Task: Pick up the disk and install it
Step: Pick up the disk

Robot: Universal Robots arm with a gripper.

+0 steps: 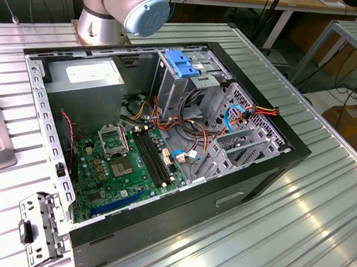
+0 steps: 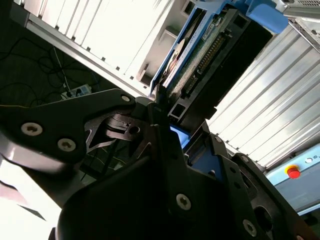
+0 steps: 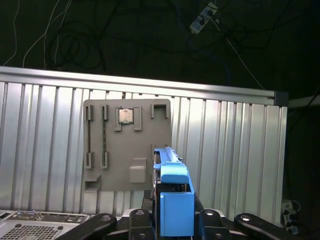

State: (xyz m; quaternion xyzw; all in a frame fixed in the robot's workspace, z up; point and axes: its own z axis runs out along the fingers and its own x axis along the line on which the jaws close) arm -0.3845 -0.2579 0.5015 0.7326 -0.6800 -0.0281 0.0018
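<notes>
In both wrist views my gripper [image 3: 175, 220] is shut on the disk [image 3: 174, 192], which I hold edge-on above the ribbed metal table. In the first wrist view a blue side rail faces the camera, with a black finger [image 3: 209, 218] on either side of it. The second wrist view shows the disk [image 2: 202, 47] sticking out from the gripper [image 2: 165, 117], with its blue rails, green circuit board and connector edge. In the exterior view, the open computer case [image 1: 251, 181] lies on the table with a metal drive cage [image 1: 171, 84] inside.
A grey fixture plate [image 3: 127, 145] carrying a small chip [image 3: 125, 115] lies on the table below the disk. In the case sit a grey power-supply box [image 1: 87, 78], a green motherboard [image 1: 125, 166], loose cables [image 1: 185, 131] and a blue latch [image 1: 181, 65] on the cage. A metal bracket [image 1: 40, 228] lies beside the case.
</notes>
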